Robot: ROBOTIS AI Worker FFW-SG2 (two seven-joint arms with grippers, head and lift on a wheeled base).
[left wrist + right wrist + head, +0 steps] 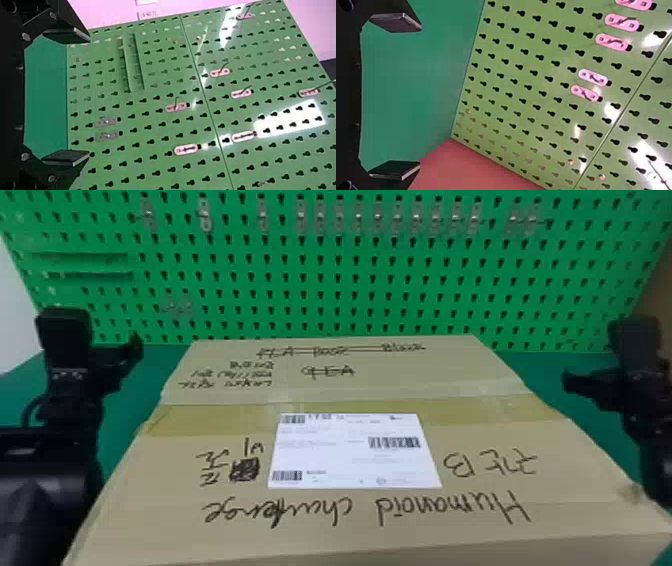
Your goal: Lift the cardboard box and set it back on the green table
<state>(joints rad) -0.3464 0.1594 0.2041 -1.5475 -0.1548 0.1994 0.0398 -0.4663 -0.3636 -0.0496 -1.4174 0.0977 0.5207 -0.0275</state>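
The big cardboard box (360,390) lies flat on the green table (145,365) in the head view, its taped and labelled top facing up. Beside its left side is my left gripper (105,335), apart from the cardboard near the far end. My right gripper (600,355) stands off the box's right side at a similar depth. In the left wrist view the left gripper (65,96) is open, nothing between its widely parted fingers. The right gripper (395,97), in the right wrist view, is likewise open and holds nothing.
A green pegboard (340,275) with small metal hooks rises behind the table, beyond the box's far edge. Strips of green table run along both sides of the box, between it and the arms.
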